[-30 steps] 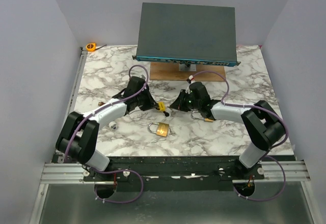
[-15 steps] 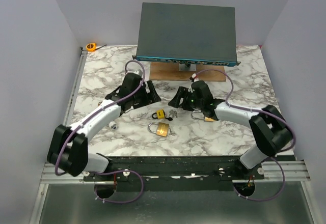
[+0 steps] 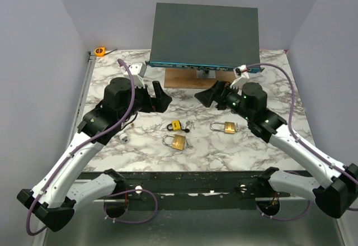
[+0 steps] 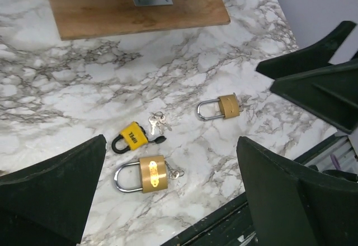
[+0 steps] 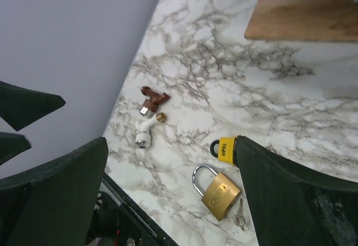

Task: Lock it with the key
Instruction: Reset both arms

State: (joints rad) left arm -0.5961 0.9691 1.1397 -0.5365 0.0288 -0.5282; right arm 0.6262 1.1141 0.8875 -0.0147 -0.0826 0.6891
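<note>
A small yellow padlock [image 3: 175,126] [image 4: 133,136] lies on the marble table, a black-headed key [image 4: 158,140] at its base and a bunch of silver keys [image 4: 158,123] beside it. In the right wrist view the yellow padlock [image 5: 225,147] is partly hidden by a finger. My left gripper [image 3: 156,102] [image 4: 170,145] hangs open above and left of it, holding nothing. My right gripper [image 3: 210,96] [image 5: 170,142] hangs open above and right of it, also holding nothing.
A large brass padlock [image 3: 177,141] [image 4: 150,174] with keys lies nearer the front edge, a small brass padlock [image 3: 226,127] [image 4: 226,107] to the right. Tap parts [image 5: 144,134] lie at the left. A network switch [image 3: 206,33] on a wooden board [image 3: 207,80] stands behind.
Both grippers have opened, let go of the yellow padlock and key, and risen back and apart. The padlock now lies on the table.
</note>
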